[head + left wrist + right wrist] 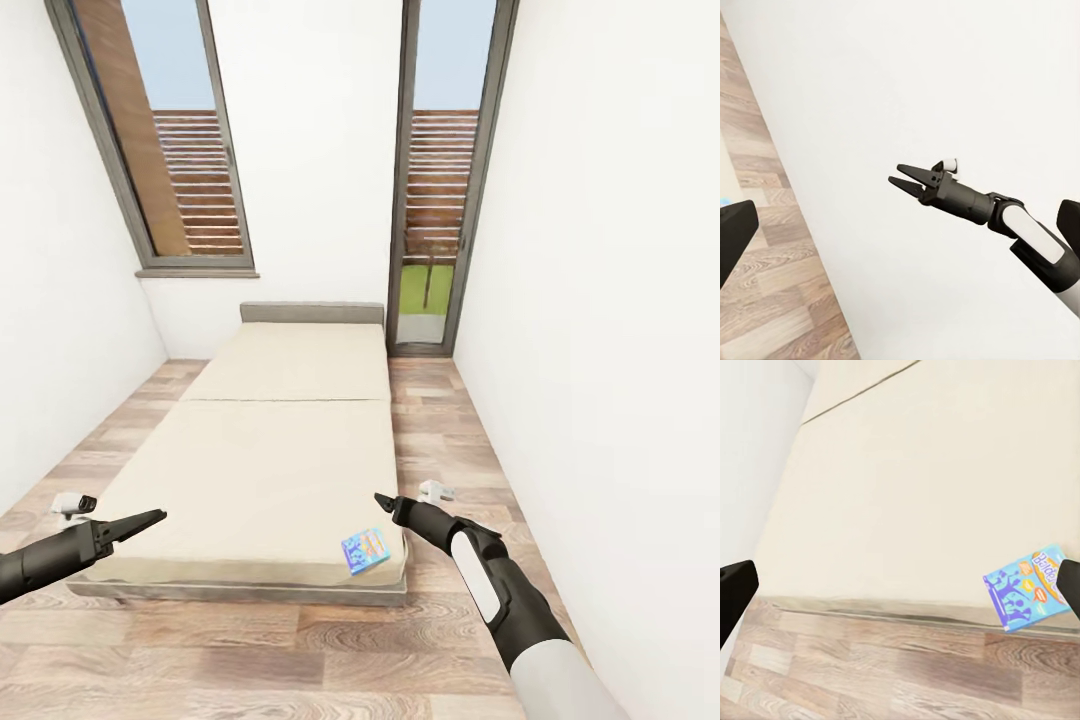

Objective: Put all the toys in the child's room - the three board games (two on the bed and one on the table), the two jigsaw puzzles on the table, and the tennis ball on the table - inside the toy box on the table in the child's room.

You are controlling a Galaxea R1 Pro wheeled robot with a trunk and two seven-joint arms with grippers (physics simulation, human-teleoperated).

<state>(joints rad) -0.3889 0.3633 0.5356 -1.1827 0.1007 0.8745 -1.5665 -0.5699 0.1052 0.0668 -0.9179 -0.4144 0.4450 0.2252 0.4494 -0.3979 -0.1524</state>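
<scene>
Bare mattress (270, 450) around blue board game (365, 550) (near corner) unobstructed.

- The head view looks forward and down from the foot of the bed (270, 440), taking in its whole length towards the windows at 12 o'clock (a wide, fairly distant look).
- The left wrist view faces sideways across the room at the white wall (945, 90), catching the right arm (1020, 229) and a strip of floor (772, 262).
- The right wrist view looks down, closer in, at the bed's near edge and the blue game box (1029, 586).
- Head and right wrist views share that box (365, 550), at about 5 o'clock on the mattress.
</scene>
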